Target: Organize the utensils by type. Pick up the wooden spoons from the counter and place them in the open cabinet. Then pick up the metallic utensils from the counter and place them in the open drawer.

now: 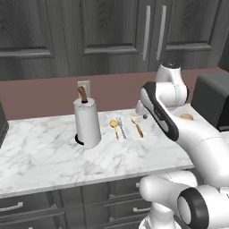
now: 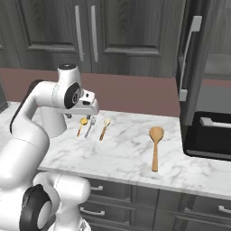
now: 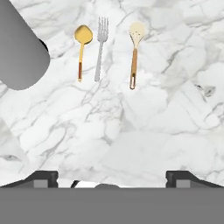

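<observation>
Three utensils lie side by side on the marble counter (image 3: 131,131): a gold-bowled spoon (image 3: 82,45), a silver fork (image 3: 100,48) and a wooden spoon with a cream bowl (image 3: 134,51). They also show as the gold spoon (image 2: 81,125), the fork (image 2: 90,126) and the cream wooden spoon (image 2: 104,128). Farther right lies the all-brown wooden spoon (image 2: 155,146); the arm is clear of the brown spoon (image 1: 187,117). My gripper (image 3: 113,179) hovers above the counter short of the three utensils, open and holding nothing. The cabinet door (image 2: 189,63) stands open at the right. The open drawer is out of view.
A paper-towel roll (image 1: 87,123) with a brown knob stands just left of the utensils, close to my gripper (image 2: 79,116). A dark appliance (image 2: 210,133) sits on the counter at the right end. Drawer fronts (image 1: 129,197) run under the counter edge.
</observation>
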